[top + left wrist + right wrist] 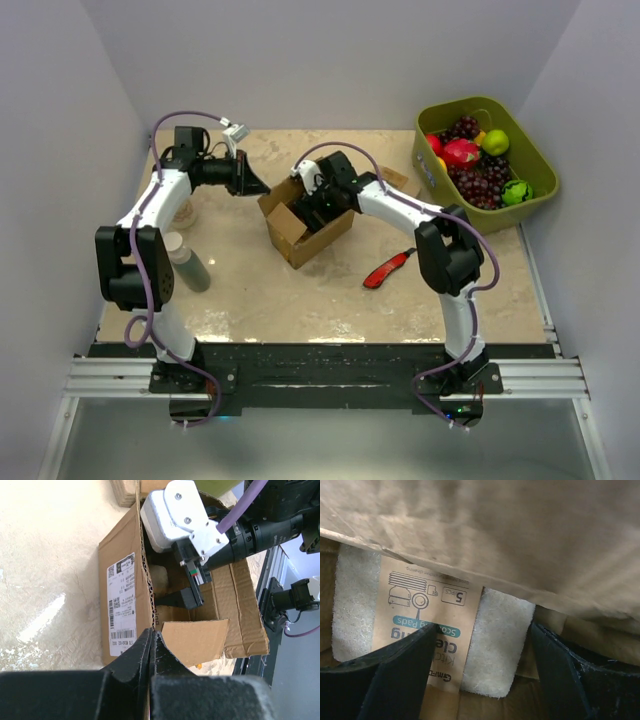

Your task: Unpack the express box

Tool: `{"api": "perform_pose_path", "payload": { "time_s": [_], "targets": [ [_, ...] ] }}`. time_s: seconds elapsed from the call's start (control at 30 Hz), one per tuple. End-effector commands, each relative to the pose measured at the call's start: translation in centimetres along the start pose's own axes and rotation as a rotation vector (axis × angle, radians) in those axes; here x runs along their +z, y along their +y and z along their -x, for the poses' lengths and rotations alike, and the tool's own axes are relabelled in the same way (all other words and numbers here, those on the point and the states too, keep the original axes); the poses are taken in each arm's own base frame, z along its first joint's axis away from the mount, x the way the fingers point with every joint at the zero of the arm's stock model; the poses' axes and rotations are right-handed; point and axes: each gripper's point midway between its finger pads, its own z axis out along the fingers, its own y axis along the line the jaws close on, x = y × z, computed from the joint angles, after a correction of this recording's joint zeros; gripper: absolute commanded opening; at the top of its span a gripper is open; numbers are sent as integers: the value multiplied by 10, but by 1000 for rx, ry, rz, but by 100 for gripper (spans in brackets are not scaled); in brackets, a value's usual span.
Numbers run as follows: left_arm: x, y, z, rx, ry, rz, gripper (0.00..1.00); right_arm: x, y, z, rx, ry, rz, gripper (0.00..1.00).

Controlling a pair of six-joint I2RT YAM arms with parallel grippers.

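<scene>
The express box [322,241] lies open at the table's middle, a brown carton with a white printed label [121,602] on one side. My left gripper [256,184] is shut on the edge of the box's flap [151,636] beside the label. My right gripper [318,205] reaches down inside the box; in the left wrist view its black fingers [192,597] are deep in the opening. In the right wrist view this gripper [482,640] is open, its jaws straddling a pack of pale scouring pads [500,645] with a brown paper sleeve, under a box flap. The pads touch neither finger.
A green basket [535,150] of fruit stands at the back right. A red-handled knife [388,269] lies right of the box. A grey bottle [187,262] and a small round thing [185,212] stand at the left. A small cardboard box [402,181] lies behind the carton.
</scene>
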Motion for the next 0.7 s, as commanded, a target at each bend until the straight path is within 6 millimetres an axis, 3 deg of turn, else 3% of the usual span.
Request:
{"api": "perform_pose_path", "payload": {
  "time_s": [0.0,0.07,0.1,0.2,0.3,0.33,0.4,0.5,0.63,0.67],
  "targets": [
    [-9,-9,15,81,-24,-4,0,19,4,-52,25,172,9,80],
    [-8,-8,11,71,-17,-5,0,32,6,-61,31,197,34,76],
    [-8,-7,10,64,-14,-6,0,35,15,-62,34,198,90,67],
    [-6,-6,7,48,-9,-11,0,38,37,-64,12,192,233,54],
    [-4,-3,7,42,-8,-14,0,35,45,-63,-19,177,310,34],
    [-4,-3,7,39,-10,-19,0,33,46,-65,-26,178,315,22],
    [-2,-1,7,29,-13,-21,0,30,44,-63,-40,172,308,13],
    [-1,2,8,25,-17,-16,0,11,38,-48,-74,130,261,1],
    [0,6,10,25,-19,-7,0,-29,25,5,-116,-20,180,0],
    [0,6,13,32,-22,-3,0,-48,25,25,-132,-84,169,0]
  ]
}}
